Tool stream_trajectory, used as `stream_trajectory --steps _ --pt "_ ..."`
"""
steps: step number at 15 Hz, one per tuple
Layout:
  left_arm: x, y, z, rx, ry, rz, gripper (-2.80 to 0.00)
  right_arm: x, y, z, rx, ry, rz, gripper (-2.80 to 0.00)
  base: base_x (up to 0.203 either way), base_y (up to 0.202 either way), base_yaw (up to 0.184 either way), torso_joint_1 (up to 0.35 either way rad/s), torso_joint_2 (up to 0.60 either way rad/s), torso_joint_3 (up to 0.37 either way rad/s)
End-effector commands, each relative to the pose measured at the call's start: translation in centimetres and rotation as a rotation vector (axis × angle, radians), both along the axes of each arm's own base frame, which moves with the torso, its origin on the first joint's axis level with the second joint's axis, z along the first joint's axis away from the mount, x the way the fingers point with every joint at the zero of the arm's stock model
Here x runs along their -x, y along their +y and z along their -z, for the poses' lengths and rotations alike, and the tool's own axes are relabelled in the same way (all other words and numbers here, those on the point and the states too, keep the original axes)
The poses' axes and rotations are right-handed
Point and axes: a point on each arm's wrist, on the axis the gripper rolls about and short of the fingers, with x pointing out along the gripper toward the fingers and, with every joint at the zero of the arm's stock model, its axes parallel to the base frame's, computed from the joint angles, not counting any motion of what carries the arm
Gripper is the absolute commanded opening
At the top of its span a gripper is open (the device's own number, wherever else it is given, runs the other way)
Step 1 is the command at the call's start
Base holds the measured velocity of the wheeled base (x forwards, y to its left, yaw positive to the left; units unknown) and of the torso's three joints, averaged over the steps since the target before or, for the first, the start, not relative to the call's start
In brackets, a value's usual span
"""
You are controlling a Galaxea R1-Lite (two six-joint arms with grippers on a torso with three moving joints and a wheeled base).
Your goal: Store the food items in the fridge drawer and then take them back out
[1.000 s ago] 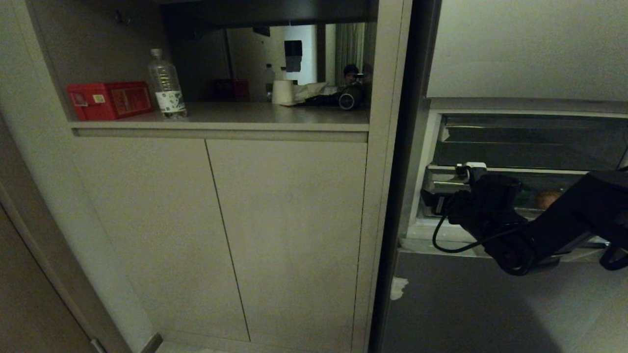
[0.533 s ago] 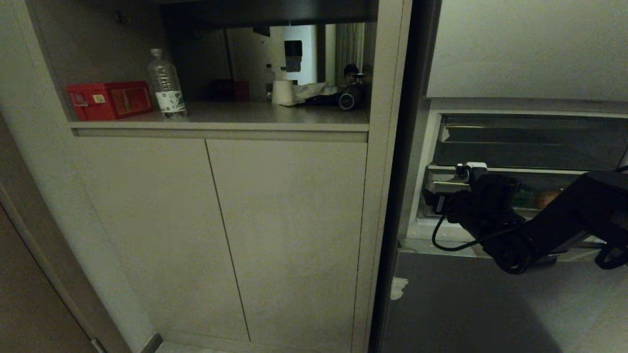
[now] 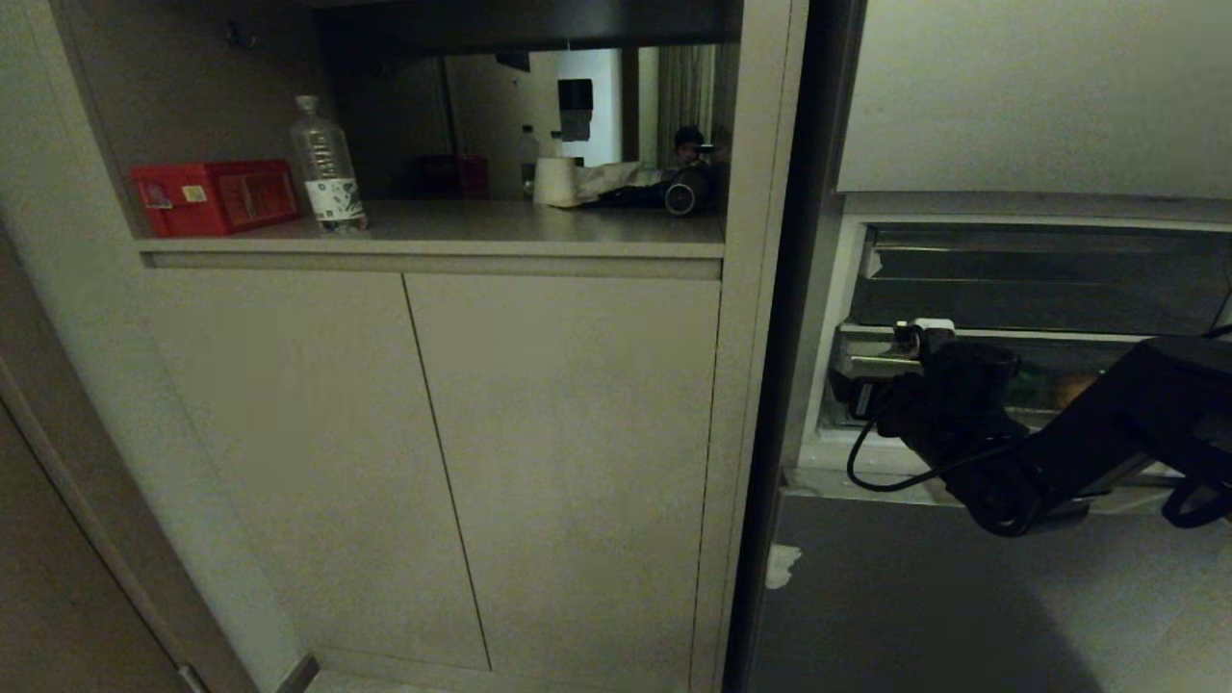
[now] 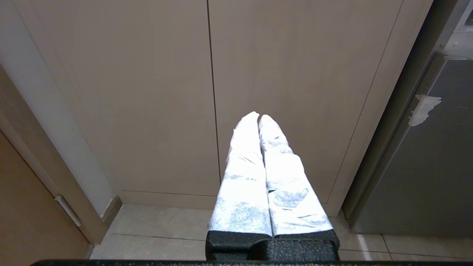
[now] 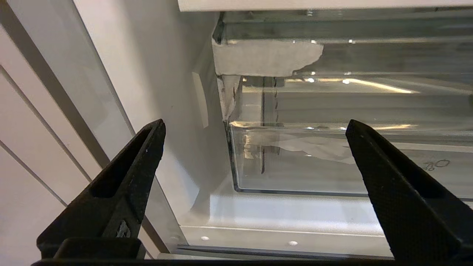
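Now your right gripper [image 5: 255, 127] faces the fridge drawer [image 5: 332, 162] with its jaws spread wide and nothing between them.

Looking from the head camera, you see the right arm reach in from the right toward the open fridge, its gripper in front of the drawer's left front corner. Through the wrist camera, the clear drawer shows beyond the black fingertips [image 5: 155, 133], with white tape scraps [image 5: 266, 57] stuck at the corner above it; whether a fingertip touches the plastic, you cannot tell. Behind the arm, inside the drawer [image 3: 1059, 380], a tan-brown food item [image 3: 1071, 388] sits with a dark green food item [image 3: 1028, 385] just beside it on its left. Your left gripper [image 4: 258, 117] hangs parked before the beige cabinet doors [image 4: 210, 74], its white-wrapped fingers pressed together, holding nothing. On the shelf above stand a water bottle [image 3: 326, 179] and a red box [image 3: 214, 196].
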Motion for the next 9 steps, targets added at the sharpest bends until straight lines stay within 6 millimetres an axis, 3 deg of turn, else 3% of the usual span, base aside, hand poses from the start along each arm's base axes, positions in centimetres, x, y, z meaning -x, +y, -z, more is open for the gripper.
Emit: stream_trajectory --steps 1,9 --pt "0.00 0.00 0.00 0.000 0.001 0.000 -2.80 -0.11 0.01 0.13 -0.001 -0.003 0.000 0.00 0.000 0.000 0.000 0.000 0.00 0.000" --pt "0.00 0.00 0.00 0.000 0.001 0.000 -2.80 -0.74 0.08 0.66 -0.003 -0.004 0.002 0.00 0.000 0.000 0.000 0.000 0.00 0.000"
